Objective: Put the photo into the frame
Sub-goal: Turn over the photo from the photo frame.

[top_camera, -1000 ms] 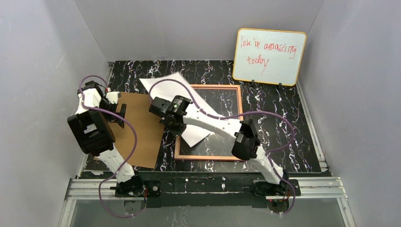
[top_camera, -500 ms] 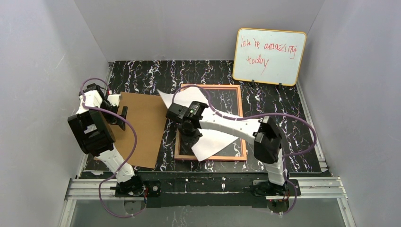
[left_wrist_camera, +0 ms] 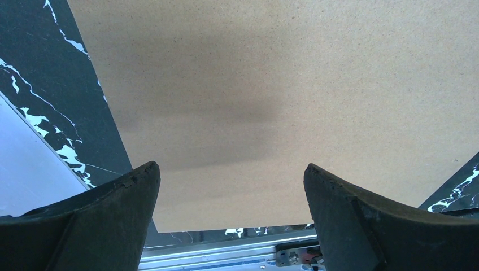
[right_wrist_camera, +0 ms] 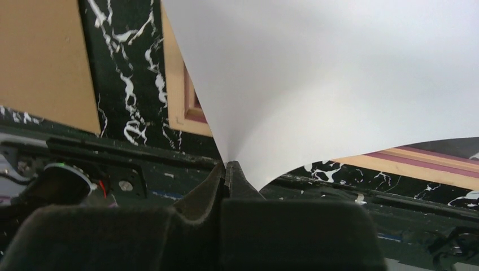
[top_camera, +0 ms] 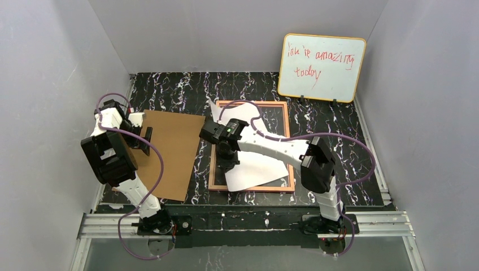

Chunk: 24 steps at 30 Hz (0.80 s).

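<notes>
Swung over from beyond the frame's ten o'clock corner a second ago, the photo (top_camera: pixel 257 169) (right_wrist_camera: pixel 339 84) now lies askew across the frame (top_camera: pixel 277 103) (right_wrist_camera: pixel 176 84), plain white back up. Its far corner pokes past the frame's eleven o'clock corner and its near corner reaches the six o'clock edge. The right arm has folded in with it; the left arm has not shifted.

Nearest, at six o'clock, a ribbed aluminium rail (top_camera: pixel 248 223) carries both arm bases. Beyond it spreads the tabletop (top_camera: pixel 333 135) — glossy black, stone-look, shot with white veins. Matte grey walls (top_camera: pixel 45 84) box it in on three sides.

At nine o'clock lies the backing board (top_camera: pixel 175 152) (left_wrist_camera: pixel 282 84), a flat brown hardboard rectangle, finely speckled and dull, turned slightly off square. The left claw (top_camera: pixel 146 140) (left_wrist_camera: pixel 229 169) hangs over the board's nine o'clock edge, its black fingers spread wide with nothing between them.

At the centre sits the frame, a thin orange-tan rectangular border with the marble pattern showing through its middle. The right claw (top_camera: pixel 227 165) (right_wrist_camera: pixel 229 172) stands at the frame's eight o'clock side, jaws pressed together on the photo's margin — the thin, smooth sheet bows up and fans out from the pinch.

Farthest, at one o'clock, a whiteboard (top_camera: pixel 322 68) with a yellow edge, rounded corners and red handwriting stands against the back wall.
</notes>
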Each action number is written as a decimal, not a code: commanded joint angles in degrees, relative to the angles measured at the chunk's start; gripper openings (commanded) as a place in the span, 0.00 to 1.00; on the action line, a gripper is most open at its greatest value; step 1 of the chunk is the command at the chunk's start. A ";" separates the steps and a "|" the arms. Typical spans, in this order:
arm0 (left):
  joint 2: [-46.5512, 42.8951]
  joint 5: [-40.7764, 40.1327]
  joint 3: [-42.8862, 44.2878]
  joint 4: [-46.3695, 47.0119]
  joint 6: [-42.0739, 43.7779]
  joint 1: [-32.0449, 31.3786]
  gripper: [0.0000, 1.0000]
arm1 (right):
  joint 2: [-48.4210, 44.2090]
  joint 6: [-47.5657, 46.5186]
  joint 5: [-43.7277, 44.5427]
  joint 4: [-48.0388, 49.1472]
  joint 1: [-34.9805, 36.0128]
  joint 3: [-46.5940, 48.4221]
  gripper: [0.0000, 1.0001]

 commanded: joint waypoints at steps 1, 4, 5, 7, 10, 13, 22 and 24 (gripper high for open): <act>-1.97 1.34 0.73 -1.33 0.64 -0.23 0.96 | 0.15 7.32 7.00 -3.12 -2.13 1.52 0.01; -1.73 1.41 0.82 -1.38 0.64 -0.20 0.96 | -0.10 10.19 7.37 -1.34 -2.70 0.08 0.01; -1.70 1.28 0.94 -1.37 0.64 -0.19 0.96 | -0.05 11.25 7.40 -0.75 -2.72 -0.01 0.01; -1.53 1.17 0.98 -1.45 0.69 -0.25 0.96 | 0.26 12.81 7.39 0.26 -2.74 0.32 0.01; -1.44 1.10 1.14 -1.69 1.00 -0.21 0.95 | 1.11 15.20 6.14 1.00 -2.86 0.97 0.01; -1.67 1.05 1.22 -1.72 1.19 -0.20 0.95 | 0.73 17.56 3.81 2.85 -3.16 -0.70 0.01; -1.85 1.40 0.29 -1.46 1.43 -0.20 0.94 | 1.30 20.70 3.52 4.54 -3.92 0.42 0.01; -1.96 1.25 0.17 -1.35 1.50 -0.18 0.94 | 1.69 20.05 4.31 2.98 -4.15 1.58 0.01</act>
